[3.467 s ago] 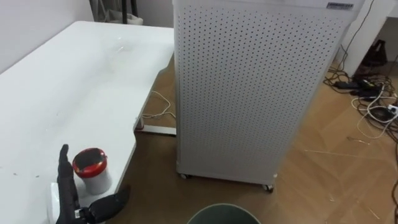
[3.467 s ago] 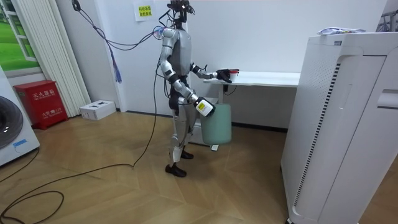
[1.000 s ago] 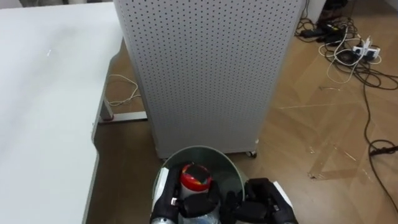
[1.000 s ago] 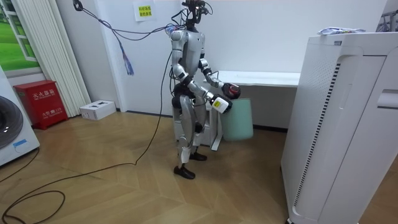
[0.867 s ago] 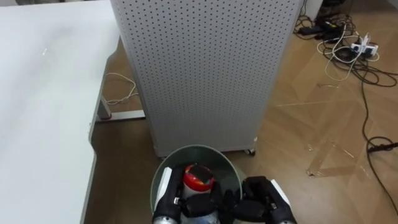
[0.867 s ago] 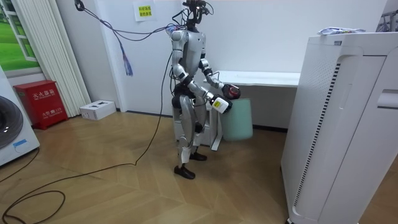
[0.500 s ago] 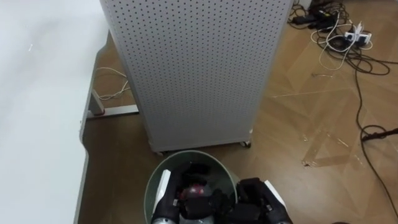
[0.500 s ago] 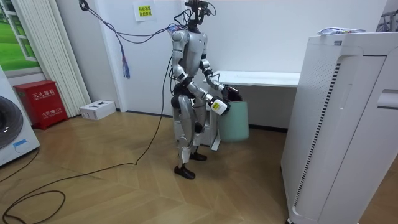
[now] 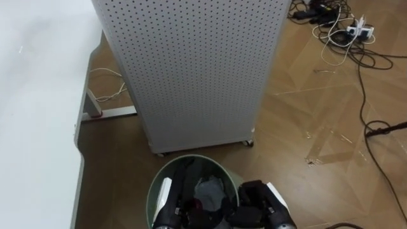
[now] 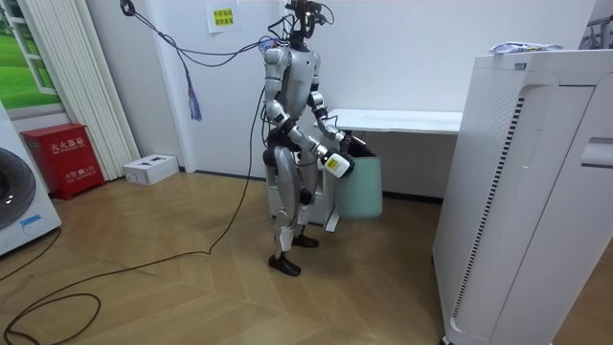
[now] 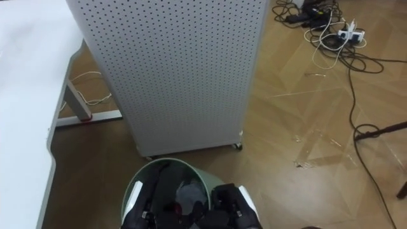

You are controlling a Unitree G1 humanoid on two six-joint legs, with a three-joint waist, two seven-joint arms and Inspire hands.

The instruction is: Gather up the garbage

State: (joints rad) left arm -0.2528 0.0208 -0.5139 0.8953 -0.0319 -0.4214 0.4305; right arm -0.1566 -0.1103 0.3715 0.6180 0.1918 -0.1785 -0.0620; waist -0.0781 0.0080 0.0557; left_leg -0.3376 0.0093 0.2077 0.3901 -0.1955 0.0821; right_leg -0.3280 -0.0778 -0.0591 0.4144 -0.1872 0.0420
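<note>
Now left hand (image 9: 180, 215), right hand (image 9: 254, 200) at green bin (image 9: 154, 184) mouth.

Nothing reads clearly. The wall notice (image 10: 222, 16), top of the room view, carries print too small to make out. The red box (image 10: 63, 159) at the left edge bears white characters, also illegible.

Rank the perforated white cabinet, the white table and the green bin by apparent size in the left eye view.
1. perforated white cabinet
2. white table, not far behind; the picture's edge cuts off both
3. green bin, smallest despite being nearest
</note>
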